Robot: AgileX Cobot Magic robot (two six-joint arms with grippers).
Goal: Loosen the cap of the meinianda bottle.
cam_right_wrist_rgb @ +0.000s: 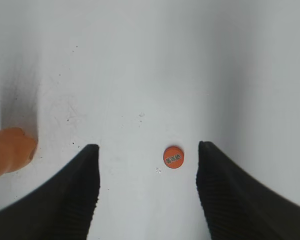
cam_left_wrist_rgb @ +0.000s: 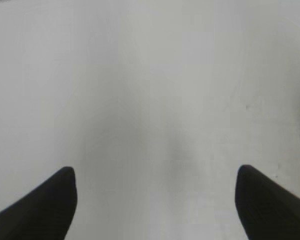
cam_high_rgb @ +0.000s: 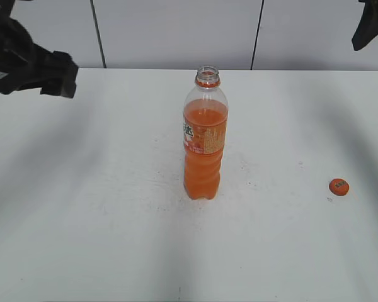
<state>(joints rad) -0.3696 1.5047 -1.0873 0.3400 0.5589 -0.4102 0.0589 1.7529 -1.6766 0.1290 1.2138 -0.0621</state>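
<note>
The meinianda bottle point(cam_high_rgb: 205, 141) stands upright in the middle of the white table, its mouth open with no cap on it; only the orange neck ring shows. Its orange base shows at the left edge of the right wrist view point(cam_right_wrist_rgb: 10, 152). The small orange cap point(cam_high_rgb: 339, 186) lies flat on the table to the bottle's right, apart from it, and shows in the right wrist view point(cam_right_wrist_rgb: 173, 156) far below the jaws. My left gripper point(cam_left_wrist_rgb: 155, 175) is open and empty, high at the left point(cam_high_rgb: 53, 72). My right gripper point(cam_right_wrist_rgb: 147, 150) is open and empty, raised at the top right.
The white table point(cam_high_rgb: 113, 220) has small dark specks around the bottle. A pale panelled wall point(cam_high_rgb: 176, 31) runs behind the table's far edge.
</note>
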